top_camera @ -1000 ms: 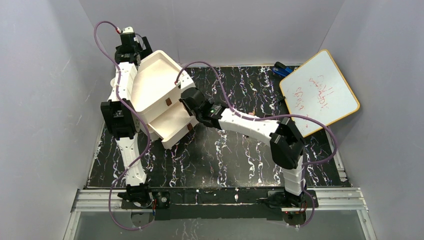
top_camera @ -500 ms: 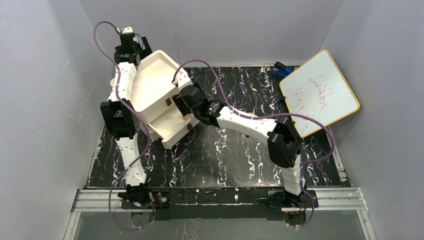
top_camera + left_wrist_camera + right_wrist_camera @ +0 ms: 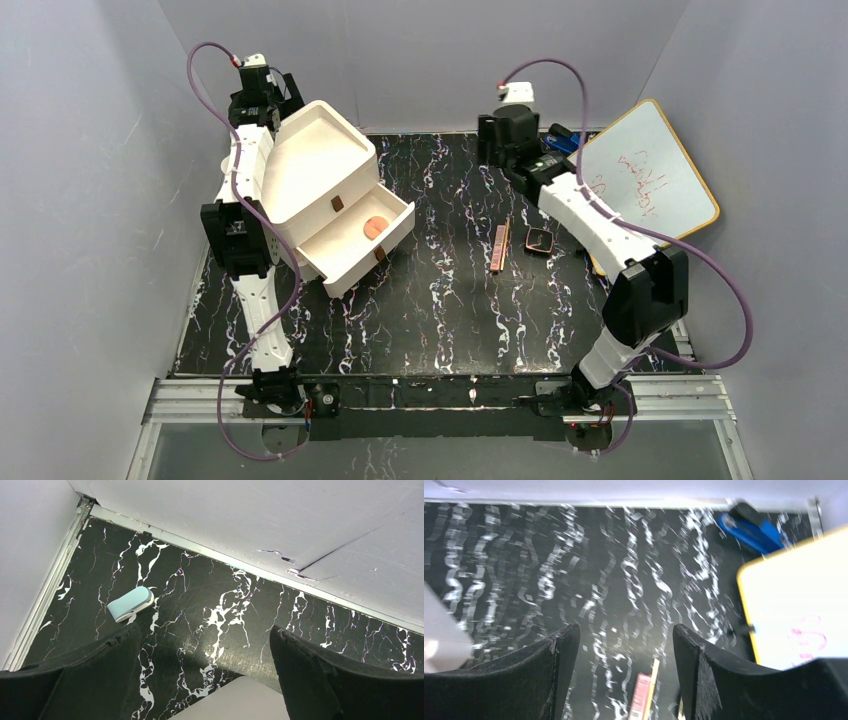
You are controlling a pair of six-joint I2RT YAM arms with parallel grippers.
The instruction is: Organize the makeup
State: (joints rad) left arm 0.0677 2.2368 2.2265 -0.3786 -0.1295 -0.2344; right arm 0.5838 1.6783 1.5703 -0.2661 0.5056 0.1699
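Note:
A round copper-brown disc (image 3: pixel 375 226) lies in the pulled-out lower drawer (image 3: pixel 392 232) of the white drawer box (image 3: pixel 318 165). Slim pink-brown sticks (image 3: pixel 499 246) lie on the black marbled table, with a small dark square compact (image 3: pixel 540 241) just to their right. My right gripper (image 3: pixel 497 150) hangs open and empty at the back of the table, well behind these two. In the right wrist view the sticks (image 3: pixel 644 695) show below the open right gripper (image 3: pixel 624 632). My left gripper (image 3: pixel 204 630) stands open and empty behind the box, at the back left (image 3: pixel 268 100).
A whiteboard (image 3: pixel 640 185) with red writing leans at the back right, with a blue object (image 3: pixel 560 137) at its far corner. A small pale-blue object (image 3: pixel 130 603) lies on the table near the back left wall. The box's corner (image 3: pixel 235 700) sits under the left gripper.
My right arm has swung from the open drawer to the back right and its jaws have opened. The copper disc now lies in the drawer. The left arm has not moved.

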